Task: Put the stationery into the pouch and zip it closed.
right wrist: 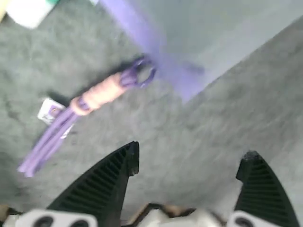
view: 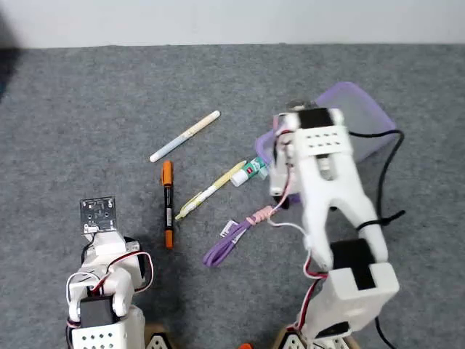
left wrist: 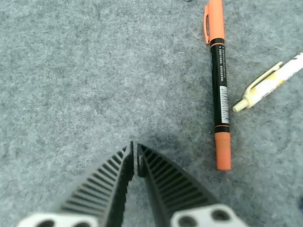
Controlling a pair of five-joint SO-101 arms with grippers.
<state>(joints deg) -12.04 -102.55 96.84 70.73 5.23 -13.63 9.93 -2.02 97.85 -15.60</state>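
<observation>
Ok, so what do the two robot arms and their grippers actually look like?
Both arms, the left arm and the right arm, are blocky white plastic with black motors. Thin red, white and black wires loop beside the left one; a black cable curves off the right. The left gripper and right gripper have black, ribbed, tapering fingers on white bases.

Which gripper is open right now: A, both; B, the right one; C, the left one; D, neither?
B: the right gripper stands wide open above the carpet, while the left gripper is closed tip to tip.
</observation>
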